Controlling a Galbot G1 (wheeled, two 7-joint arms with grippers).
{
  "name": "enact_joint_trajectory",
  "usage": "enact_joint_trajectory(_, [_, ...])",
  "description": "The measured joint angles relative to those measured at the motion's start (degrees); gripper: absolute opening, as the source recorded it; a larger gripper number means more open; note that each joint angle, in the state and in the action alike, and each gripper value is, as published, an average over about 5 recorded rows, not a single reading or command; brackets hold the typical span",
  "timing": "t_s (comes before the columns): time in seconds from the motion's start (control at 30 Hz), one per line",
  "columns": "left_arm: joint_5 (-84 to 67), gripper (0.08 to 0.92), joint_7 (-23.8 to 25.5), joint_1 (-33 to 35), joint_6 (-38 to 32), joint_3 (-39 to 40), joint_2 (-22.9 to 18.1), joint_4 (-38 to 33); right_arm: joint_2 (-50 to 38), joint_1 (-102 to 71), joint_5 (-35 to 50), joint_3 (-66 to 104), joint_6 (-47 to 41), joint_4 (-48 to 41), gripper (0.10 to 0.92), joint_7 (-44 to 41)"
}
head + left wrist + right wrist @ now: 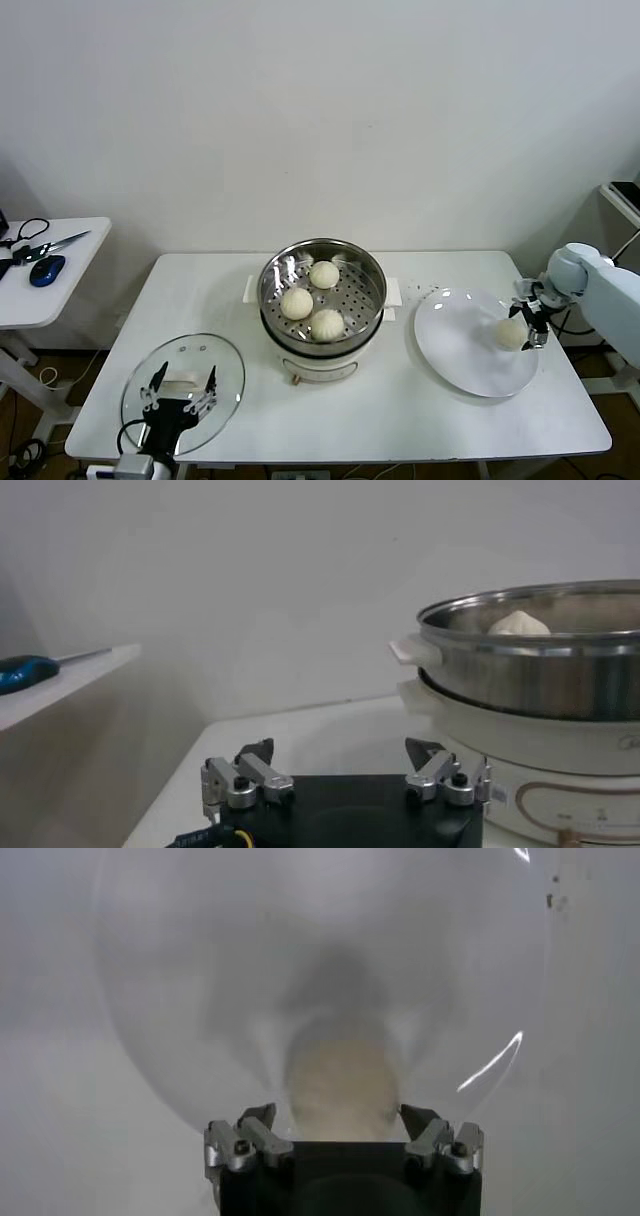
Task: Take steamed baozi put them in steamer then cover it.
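Observation:
The steamer (368, 290), a shiny perforated basket on a white pot base (320, 368), stands mid-table with three baozi inside (323, 274) (296, 303) (327, 323). Another baozi (510, 334) lies on the white plate (465, 345) to the right. My right gripper (524, 322) is open around it, and in the right wrist view the bun (343, 1088) sits between the spread fingers of that gripper (340, 1120). The cover (200, 350), a clear glass lid, lies flat at the front left. My left gripper (184, 380) hovers open above it. From the left gripper (340, 752) the steamer (540, 650) shows side-on.
A small side table (60, 290) at the far left carries scissors (50, 243) and a blue mouse (46, 270). The plate (200, 998) reaches near the table's right front edge. Bare tabletop (400, 410) lies in front of the steamer.

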Motion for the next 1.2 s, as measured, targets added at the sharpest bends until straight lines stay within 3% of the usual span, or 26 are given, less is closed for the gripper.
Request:
enact_joint_trajectory(0.23, [0.04,0.823,0.02,0.49,-0.24,-0.15,-0.01,0.12,1.49,-0.18,-1.2,0.52,0.9,-2.24,0.821,-0.28])
enact_joint_trajectory(0.5, [0.02,0.823,0.04,0.53,-0.29,-0.18,-0.01,-0.11,2.14,-0.26,-1.24,0.99,1.14,-3.42,0.728,-0.83])
enact_joint_trajectory(0.8, [-0.01,0.823,0.06,0.49,-0.23,-0.17,0.01,-0.37,2.03,0.54,0.28,0.43,0.76,-3.17,0.7,-0.95])
enact_joint_trajectory(1.2, [-0.79,0.823,0.22,0.05,-0.34,0.4,0.58,-0.93,1.58,12.27,13.54,-11.53,-4.77,2.08,0.696,0.15])
